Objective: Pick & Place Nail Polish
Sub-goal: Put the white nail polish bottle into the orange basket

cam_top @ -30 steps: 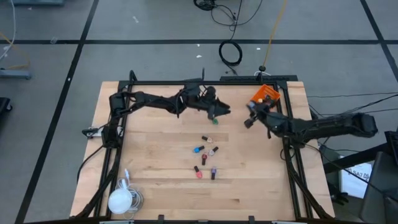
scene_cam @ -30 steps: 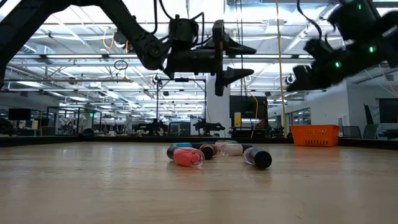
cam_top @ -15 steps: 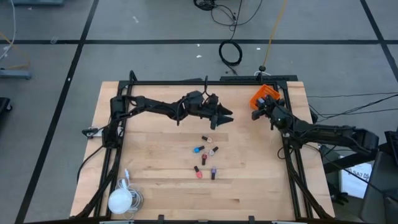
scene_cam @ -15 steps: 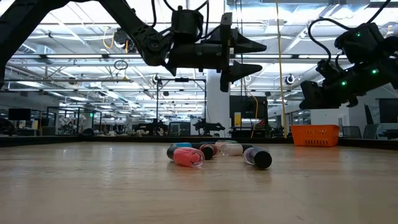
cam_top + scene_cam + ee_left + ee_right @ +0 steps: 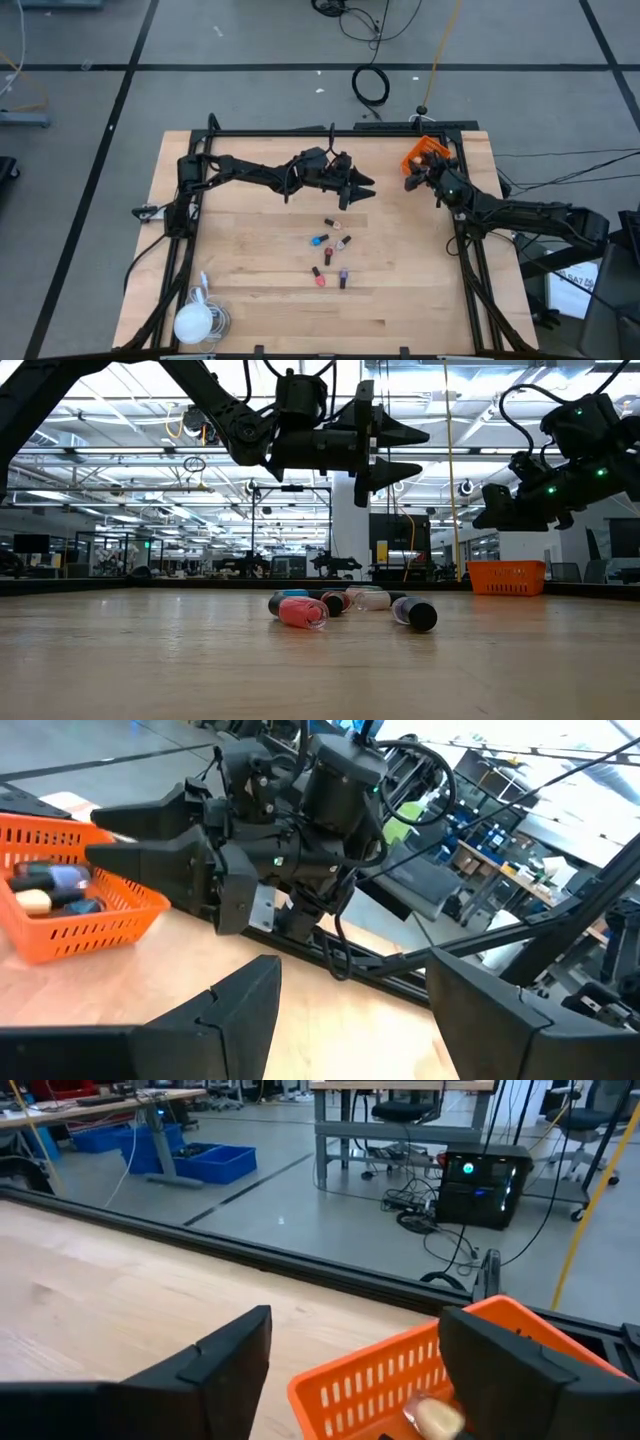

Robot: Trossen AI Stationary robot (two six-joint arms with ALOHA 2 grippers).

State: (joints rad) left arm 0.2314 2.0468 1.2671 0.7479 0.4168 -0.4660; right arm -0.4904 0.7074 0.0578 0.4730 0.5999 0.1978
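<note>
Several nail polish bottles (image 5: 330, 250) lie on their sides at the middle of the wooden table; in the low view a pink one (image 5: 300, 612) is nearest. My left gripper (image 5: 368, 190) hangs open and level above the table, a little beyond them, with nothing between its fingers (image 5: 350, 980). My right gripper (image 5: 410, 178) stands open at the near left rim of the orange bin (image 5: 428, 152), by the table's far right corner. More bottles (image 5: 60, 880) lie inside the bin, one of them below the right fingers (image 5: 435, 1420).
A white bulb-shaped thing with a coiled cord (image 5: 195, 320) lies at the near left corner. Black frame rails (image 5: 330, 132) run along the far edge and down both sides. Bare wood (image 5: 250, 260) lies left of and nearer than the bottles.
My right gripper has gone toward the table's far right corner and down a little, ending at the orange bin's rim. My left gripper has shifted a little toward the near edge and rolled about its own axis. The bottles on the table have not moved.
</note>
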